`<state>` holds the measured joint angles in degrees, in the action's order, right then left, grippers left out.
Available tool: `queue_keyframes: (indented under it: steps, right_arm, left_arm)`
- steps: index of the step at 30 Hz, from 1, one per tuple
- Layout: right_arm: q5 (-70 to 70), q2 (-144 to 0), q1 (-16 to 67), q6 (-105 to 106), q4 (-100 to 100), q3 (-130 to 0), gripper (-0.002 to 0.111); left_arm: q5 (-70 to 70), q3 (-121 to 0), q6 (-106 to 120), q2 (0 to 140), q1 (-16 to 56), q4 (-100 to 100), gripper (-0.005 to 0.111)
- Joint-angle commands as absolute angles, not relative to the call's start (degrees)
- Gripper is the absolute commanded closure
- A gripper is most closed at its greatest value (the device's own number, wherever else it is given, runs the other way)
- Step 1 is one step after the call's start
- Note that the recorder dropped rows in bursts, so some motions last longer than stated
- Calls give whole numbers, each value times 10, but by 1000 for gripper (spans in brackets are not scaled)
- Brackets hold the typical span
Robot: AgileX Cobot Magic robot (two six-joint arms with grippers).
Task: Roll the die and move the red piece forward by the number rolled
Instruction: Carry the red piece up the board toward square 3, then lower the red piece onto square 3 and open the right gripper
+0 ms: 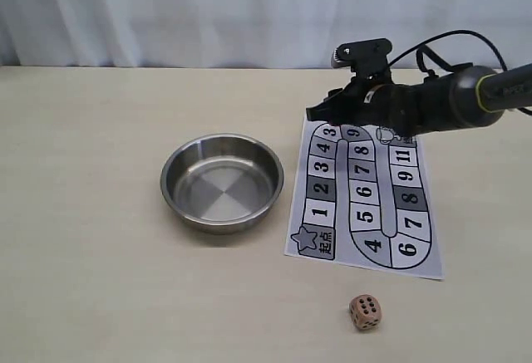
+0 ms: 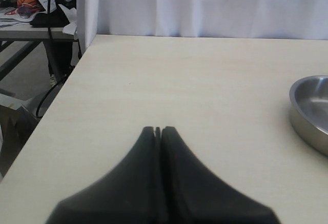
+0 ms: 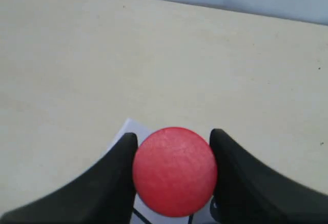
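Observation:
The red piece (image 3: 174,171) shows its round top between the two black fingers of my right gripper (image 3: 174,135), which is shut on it, both fingers against its sides. In the exterior view that gripper (image 1: 331,115) hangs over the far end of the numbered board (image 1: 418,228), near squares 3 and 4, and hides the piece. The die (image 1: 366,312), a small tan cube with dark pips, rests on the table in front of the board. My left gripper (image 2: 158,130) is shut on nothing, above bare table left of the bowl.
A steel bowl (image 1: 222,182) stands empty left of the board; its rim (image 2: 307,106) also shows in the left wrist view. The table's left edge (image 2: 51,106) drops off to the floor. A white curtain hangs behind the table.

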<state>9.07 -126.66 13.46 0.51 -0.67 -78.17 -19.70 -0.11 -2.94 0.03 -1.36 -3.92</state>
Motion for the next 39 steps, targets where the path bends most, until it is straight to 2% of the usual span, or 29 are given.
queue_keyframes:
  steps: [1, 5, 12, 20, 26, 27, 29, 34, 37, 39]
  right_arm:
    - [72, -1293, 132, 4, -8, -805, 104]
    - [26, -1305, 132, 4, -8, -827, 104]
    - [29, -1299, 132, 4, -8, -827, 104]
    - [0, -1260, 98, 4, -7, -832, 104]
    - [-27, -1309, 98, 0, -4, -832, 104]
    - [-28, -1309, 98, 0, -4, -832, 101]
    - [-27, -1308, 98, 0, -4, -832, 89]
    - [0, -1302, 98, -12, 21, -832, 48]
    - [13, -1293, 98, -12, 41, -832, 37]
    - [15, -1285, 98, -12, 43, -832, 34]
  left_arm:
    - [-190, 0, -33, 0, -14, -39, 107]
    - [-190, 0, -33, 0, -14, -39, 107]
    - [-190, 0, -33, 0, -14, -39, 107]
    - [-190, 0, -33, 0, -14, -39, 107]
    - [-190, 0, -33, 0, -14, -39, 107]
    - [-190, 0, -33, 0, -14, -39, 107]
    - [-190, 0, -33, 0, -14, -39, 107]
    - [-190, 0, -33, 0, -14, -39, 107]
    - [-190, 0, -33, 0, -14, -39, 107]
    - [-190, 0, -33, 0, -14, -39, 107]
